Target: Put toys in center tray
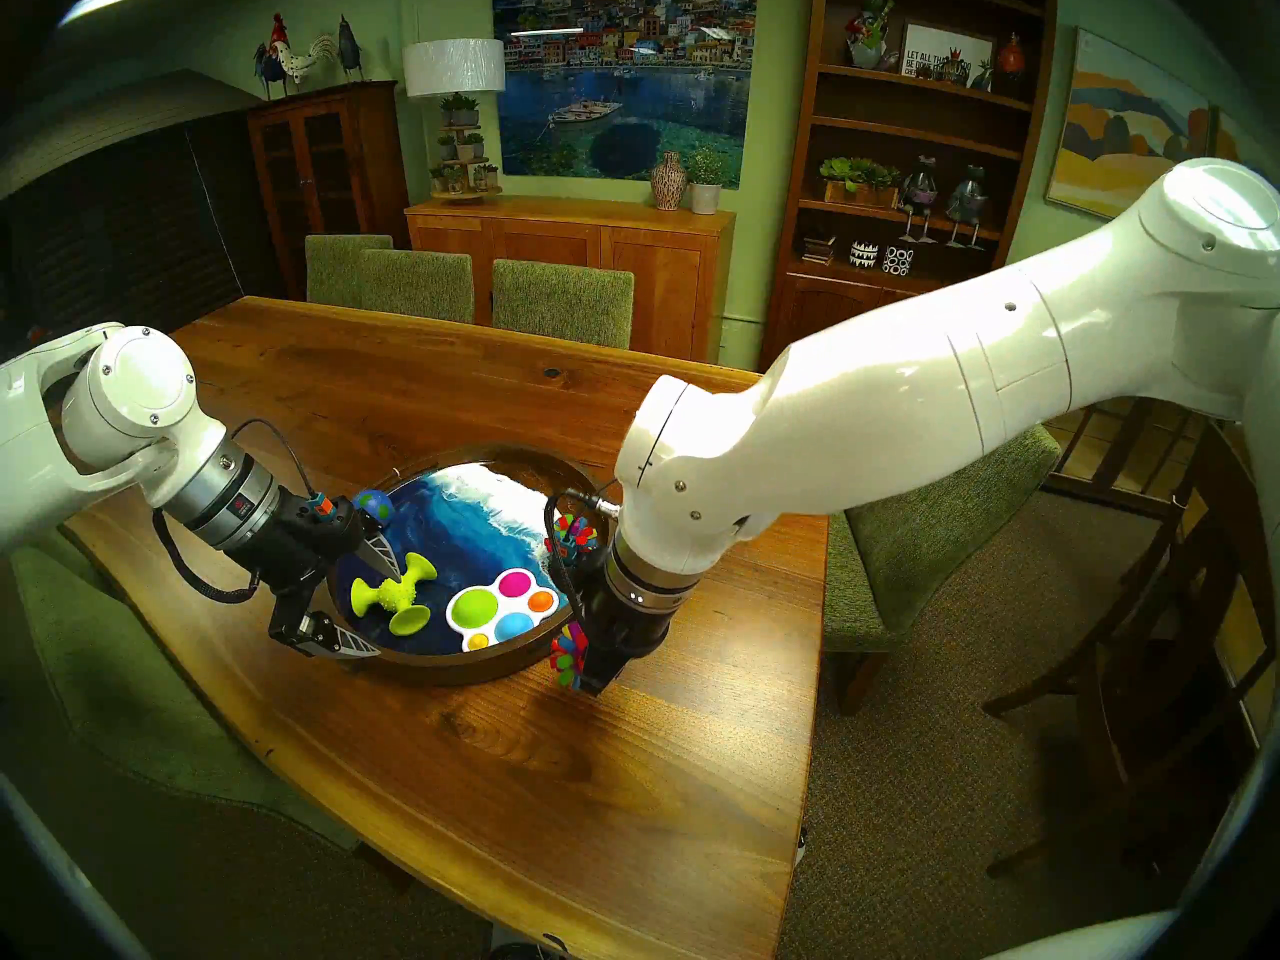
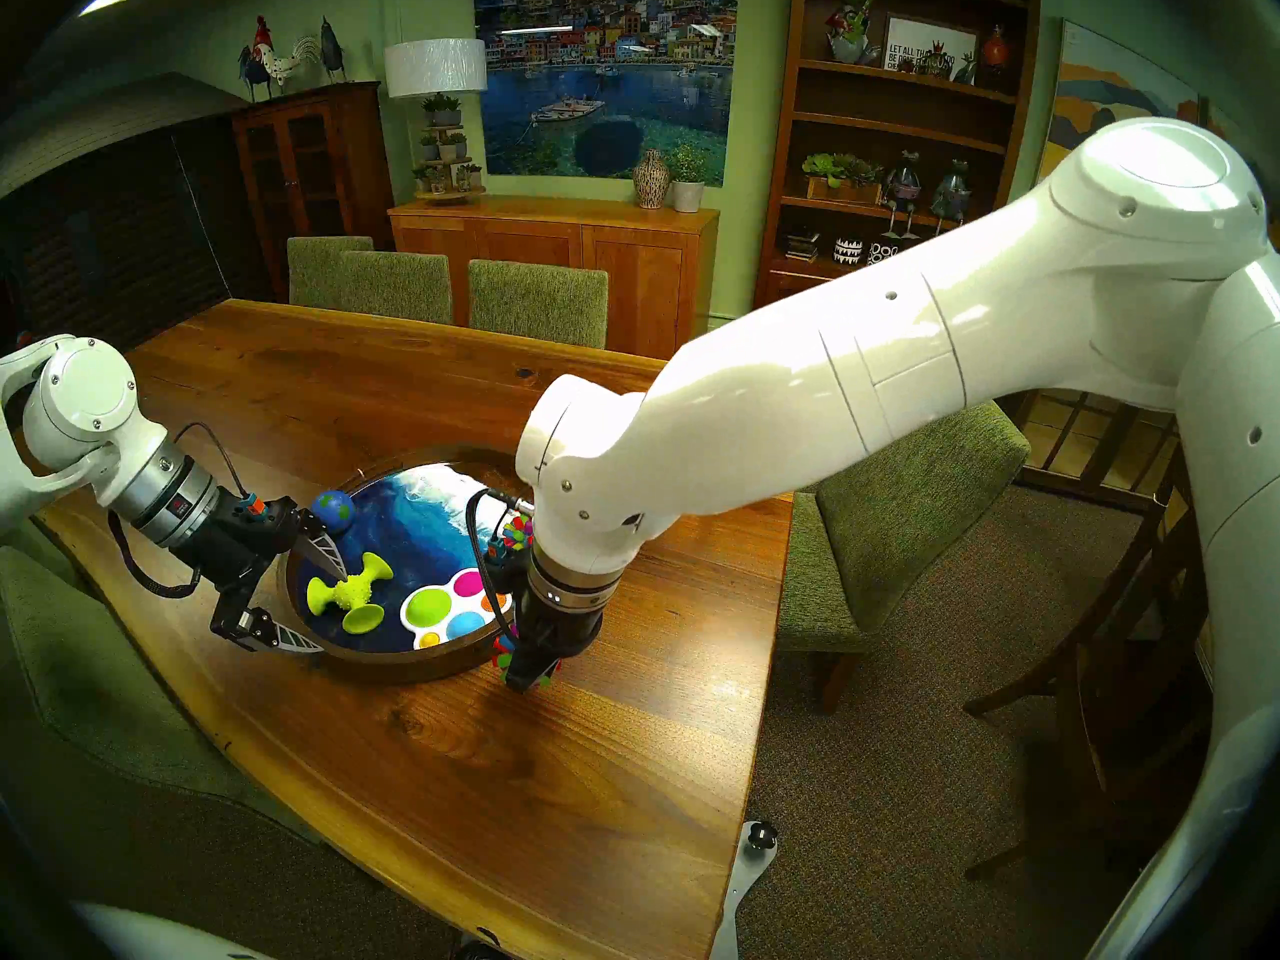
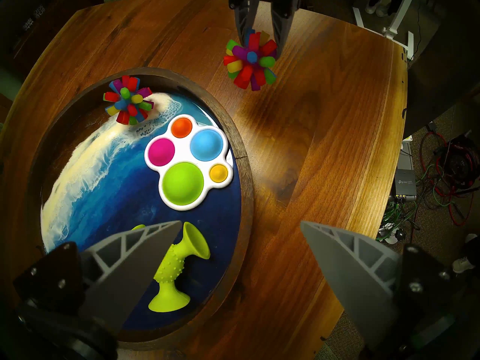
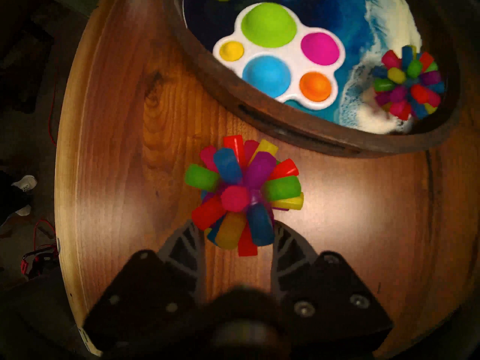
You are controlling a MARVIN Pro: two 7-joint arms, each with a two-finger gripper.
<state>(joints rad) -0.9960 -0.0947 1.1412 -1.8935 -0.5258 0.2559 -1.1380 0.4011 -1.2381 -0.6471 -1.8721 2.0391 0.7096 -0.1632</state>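
Note:
The round dark-wood tray (image 1: pixel 450 668) with a blue-and-white wave floor sits mid-table. In it lie the blue-green globe ball (image 1: pixel 374 505), the lime-green three-armed suction piece (image 1: pixel 395 591), the white bubble board (image 1: pixel 502 609) and one spiky ball (image 1: pixel 571 532). The second spiky ball (image 4: pixel 244 195) is outside the tray, just off its right-near rim, low over the table. My right gripper (image 4: pixel 237 227) is shut on it, a finger on each side. My left gripper (image 3: pixel 241 222) is open and empty, one finger over the suction piece (image 3: pixel 176 268), the other outside the rim.
Green upholstered chairs (image 1: pixel 561 300) stand along the far side and the right side (image 1: pixel 935 543) of the wooden table (image 1: pixel 554 799). The table's near edge and cables on the floor (image 3: pixel 446 169) show in the left wrist view.

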